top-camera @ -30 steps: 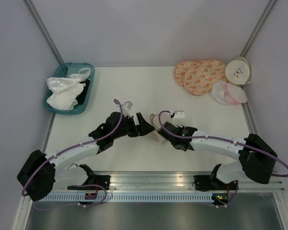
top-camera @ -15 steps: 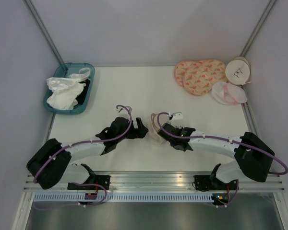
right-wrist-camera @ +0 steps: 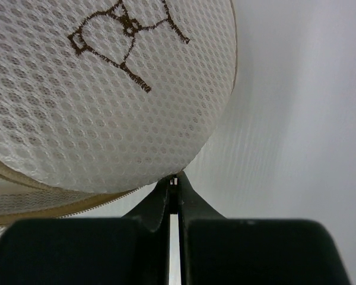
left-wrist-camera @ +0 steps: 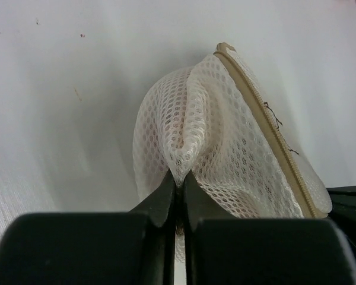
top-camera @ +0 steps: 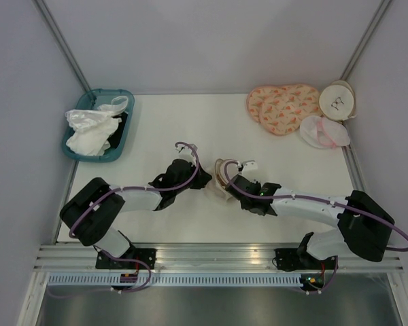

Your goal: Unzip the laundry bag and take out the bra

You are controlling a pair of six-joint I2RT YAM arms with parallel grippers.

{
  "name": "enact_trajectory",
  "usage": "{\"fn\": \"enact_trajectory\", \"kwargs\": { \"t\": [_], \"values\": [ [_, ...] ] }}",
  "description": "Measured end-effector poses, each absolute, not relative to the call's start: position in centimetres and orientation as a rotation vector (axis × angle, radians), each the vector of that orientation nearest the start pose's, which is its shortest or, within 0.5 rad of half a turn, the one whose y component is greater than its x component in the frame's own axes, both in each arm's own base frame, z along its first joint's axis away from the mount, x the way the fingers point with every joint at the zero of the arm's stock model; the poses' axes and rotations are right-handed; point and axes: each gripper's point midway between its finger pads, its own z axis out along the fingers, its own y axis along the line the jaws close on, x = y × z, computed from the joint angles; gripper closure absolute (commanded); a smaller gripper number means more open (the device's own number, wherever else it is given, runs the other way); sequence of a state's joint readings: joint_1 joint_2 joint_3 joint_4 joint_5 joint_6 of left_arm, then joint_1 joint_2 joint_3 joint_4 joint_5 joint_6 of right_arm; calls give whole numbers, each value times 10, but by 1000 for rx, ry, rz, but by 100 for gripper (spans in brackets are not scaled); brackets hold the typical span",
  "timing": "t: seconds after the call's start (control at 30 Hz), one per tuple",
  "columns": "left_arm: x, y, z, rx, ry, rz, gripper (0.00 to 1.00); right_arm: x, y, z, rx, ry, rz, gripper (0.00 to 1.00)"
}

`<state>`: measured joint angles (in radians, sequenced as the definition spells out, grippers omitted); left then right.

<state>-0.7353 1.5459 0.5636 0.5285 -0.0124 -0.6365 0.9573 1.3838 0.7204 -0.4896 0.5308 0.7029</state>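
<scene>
walls (top-camera: pixel 211 41): pale grey | table (top-camera: pixel 190 122): white, matte | rail (top-camera: pixel 217 255): aluminium, near edge

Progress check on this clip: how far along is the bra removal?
Done: the laundry bag is gripped on both sides. In hand: the left gripper pinches its mesh; the right gripper is shut at the rim. To do: the zipper looks closed and no bra is out, so unzipping and removal remain.
</scene>
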Motion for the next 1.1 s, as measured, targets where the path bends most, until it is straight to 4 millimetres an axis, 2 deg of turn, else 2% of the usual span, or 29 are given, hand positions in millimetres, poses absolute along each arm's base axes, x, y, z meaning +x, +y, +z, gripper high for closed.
{"fn": "enact_trajectory", "kwargs": {
  "t": [0.03,0.07,0.1,0.13,0.2,0.3,0.4,0.5,0.57,0.73,0.8,0.97,1.1],
  "values": [
    [289,-291,68,96,2126,-836,98,209,182,39,-171,2472,-64,88],
    [288,-291,68,96,2125,-837,98,209,183,41,-164,2468,-56,73],
    [288,-291,69,96,2124,-837,98,209,183,43,-154,2464,-48,37],
    [286,-289,68,96,2126,-836,98,209,183,46,-147,2459,-35,22],
    [283,-287,70,96,2122,-838,98,208,186,58,-144,2438,19,2],
    [281,-284,79,95,2105,-848,98,203,200,92,-159,2378,223,2],
    [280,-284,94,96,2071,-869,98,199,216,139,-160,2260,459,2],
    [278,-286,104,105,2048,-896,98,201,220,155,-166,2215,502,2],
    [277,-286,107,109,2040,-907,98,206,224,152,-182,2227,475,2],
    [271,-286,111,125,2038,-929,98,217,231,122,-245,2298,346,2],
    [268,-285,111,128,2041,-932,98,221,234,116,-263,2309,316,2],
    [263,-280,119,130,2033,-937,98,237,243,120,-263,2283,295,2],
    [259,-278,127,133,2013,-952,98,254,236,119,-208,2284,202,2]
  ]
}}
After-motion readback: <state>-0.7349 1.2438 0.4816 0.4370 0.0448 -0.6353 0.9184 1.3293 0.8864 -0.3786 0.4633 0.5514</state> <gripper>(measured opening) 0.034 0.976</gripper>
